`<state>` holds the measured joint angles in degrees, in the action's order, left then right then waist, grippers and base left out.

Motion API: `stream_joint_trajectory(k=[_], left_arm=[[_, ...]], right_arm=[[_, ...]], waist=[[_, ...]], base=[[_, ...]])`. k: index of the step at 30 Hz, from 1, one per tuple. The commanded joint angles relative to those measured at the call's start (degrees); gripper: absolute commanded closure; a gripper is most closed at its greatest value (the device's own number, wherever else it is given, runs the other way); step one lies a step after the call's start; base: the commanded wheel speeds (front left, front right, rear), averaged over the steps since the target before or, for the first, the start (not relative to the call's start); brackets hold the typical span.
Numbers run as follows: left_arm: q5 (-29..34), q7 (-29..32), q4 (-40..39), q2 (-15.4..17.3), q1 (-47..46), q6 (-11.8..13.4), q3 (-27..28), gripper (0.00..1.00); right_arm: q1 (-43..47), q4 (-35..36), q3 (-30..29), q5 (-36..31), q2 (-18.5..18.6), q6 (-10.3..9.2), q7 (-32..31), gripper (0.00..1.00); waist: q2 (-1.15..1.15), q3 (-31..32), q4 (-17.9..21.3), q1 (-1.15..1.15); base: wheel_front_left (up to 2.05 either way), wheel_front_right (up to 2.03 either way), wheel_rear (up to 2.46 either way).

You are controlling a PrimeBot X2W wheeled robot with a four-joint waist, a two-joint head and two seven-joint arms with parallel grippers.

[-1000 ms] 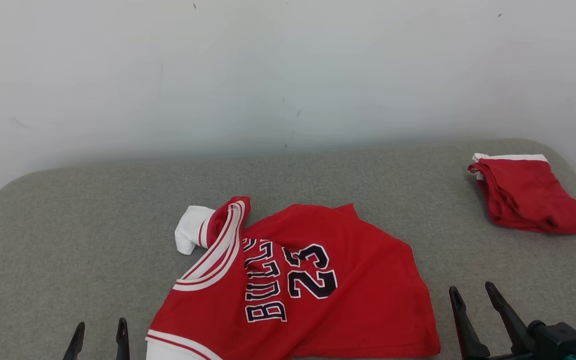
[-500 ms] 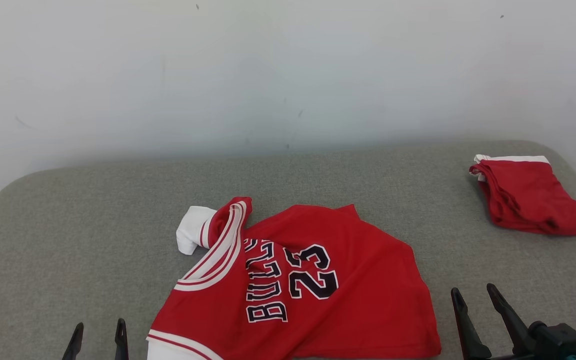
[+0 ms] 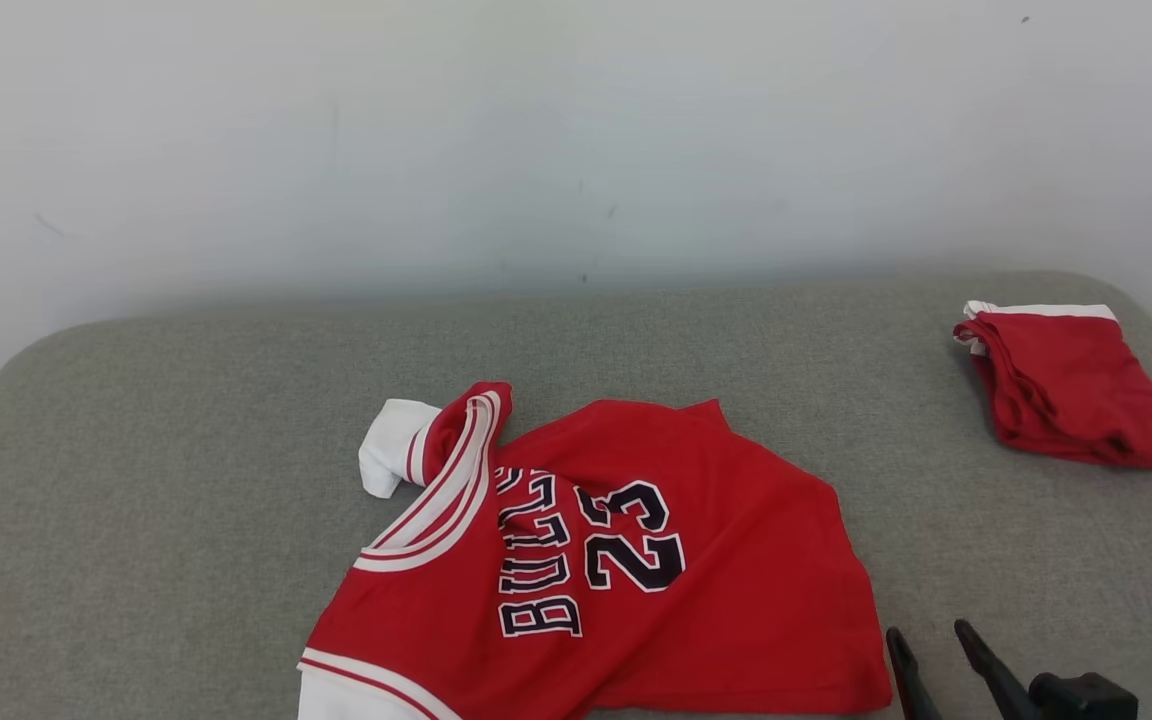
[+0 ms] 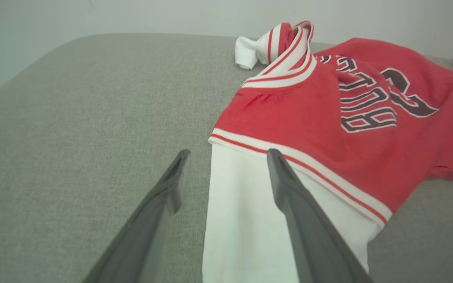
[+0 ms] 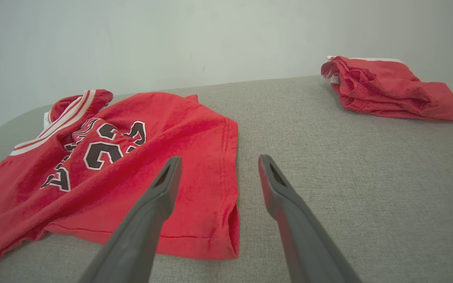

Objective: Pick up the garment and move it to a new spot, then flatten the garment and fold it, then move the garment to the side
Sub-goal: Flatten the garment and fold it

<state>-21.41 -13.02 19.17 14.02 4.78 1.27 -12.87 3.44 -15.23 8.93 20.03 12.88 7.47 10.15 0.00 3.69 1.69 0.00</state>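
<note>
A crumpled red jersey [image 3: 596, 560] with white trim and "BULLS 23" lies on the grey padded surface [image 3: 186, 450], one white sleeve bunched at its far left. My left gripper [image 4: 228, 153] is open and low at the jersey's near left corner, its fingers on either side of the white sleeve edge [image 4: 242, 220], holding nothing. My right gripper [image 3: 926, 632] is open just off the jersey's near right corner. In the right wrist view the right gripper [image 5: 219, 159] straddles the jersey's [image 5: 132, 157] hem edge.
A second red garment [image 3: 1071, 385], folded with white trim, lies at the far right of the surface, also seen as the folded garment [image 5: 387, 88]. A pale wall [image 3: 576, 130] stands right behind the surface. Bare grey padding spreads to the left and behind the jersey.
The head camera has shifted a little. Both grippers have dropped toward the bottom edge of the head view, and the left one has left it. The jersey lies as before.
</note>
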Motion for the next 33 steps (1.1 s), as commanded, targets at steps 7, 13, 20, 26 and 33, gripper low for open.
stream_joint_trajectory(k=[7,13,20,26,33], left_arm=[[-1.61,-0.27,9.71,-2.03,-0.98,-2.32,-1.56,0.0],[-2.66,-1.27,18.02,-2.65,-3.31,-4.07,-1.35,0.0],[-3.3,-1.58,24.63,-3.72,-6.67,-5.82,-2.2,0.0],[-4.38,-1.66,29.94,-4.85,-9.63,-7.37,-2.98,0.0],[-5.71,-1.55,33.14,-6.29,-11.7,-8.72,-4.96,1.0]], right_arm=[[-1.25,-6.38,2.21,1.23,0.27,0.07,0.79,0.0],[-3.63,-13.66,4.72,2.33,-0.85,0.07,1.78,0.0],[-8.16,-21.39,6.51,3.47,-1.85,0.07,3.24,0.0],[-11.33,-26.8,8.44,4.59,-1.9,0.07,4.12,0.0],[-12.78,-29.04,10.61,7.17,-1.52,0.07,4.85,1.0]], waist=[[0.0,-0.84,-0.47,0.0],[0.0,-1.31,-0.98,0.0],[0.0,-2.03,-1.33,0.0],[0.0,-2.47,-1.9,0.0],[0.0,-2.62,-2.16,0.0]], base=[[0.0,0.0,0.0],[0.0,0.0,0.0],[0.0,0.0,0.0],[0.0,0.0,0.0],[0.0,0.0,0.0]])
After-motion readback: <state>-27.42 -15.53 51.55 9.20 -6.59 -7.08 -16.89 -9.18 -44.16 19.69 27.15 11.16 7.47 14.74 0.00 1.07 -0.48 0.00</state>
